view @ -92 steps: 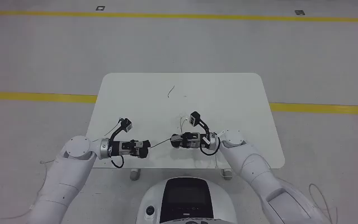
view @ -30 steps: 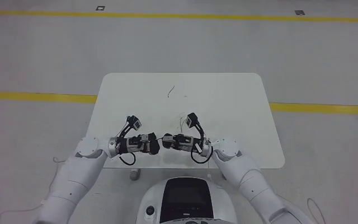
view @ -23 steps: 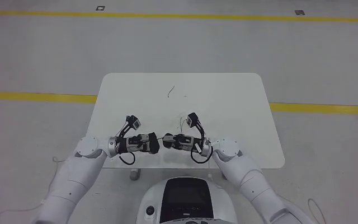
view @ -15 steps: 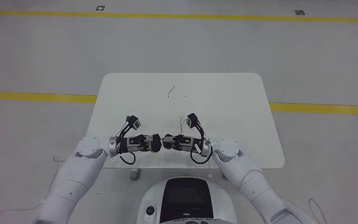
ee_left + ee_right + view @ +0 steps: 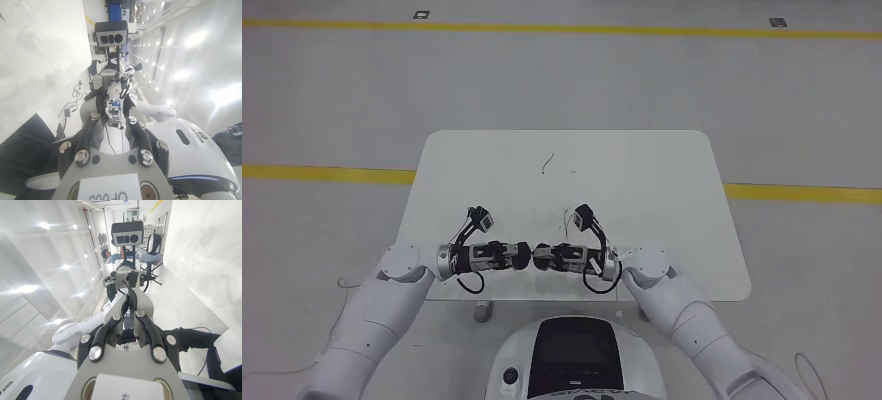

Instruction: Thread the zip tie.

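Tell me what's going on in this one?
A two-armed robot is working on threading a zip tie. Its left gripper and right gripper are held tip to tip, nearly touching, above the near part of the white table. The right gripper is closed on the ribbed black zip tie, whose strap runs on toward the left gripper. Whether the tail has entered the head cannot be told. A thin dark strand lies farther back on the table.

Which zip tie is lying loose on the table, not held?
The thin dark one lying alone toward the table's far edge; the ribbed black tie runs between the right gripper's jaws.
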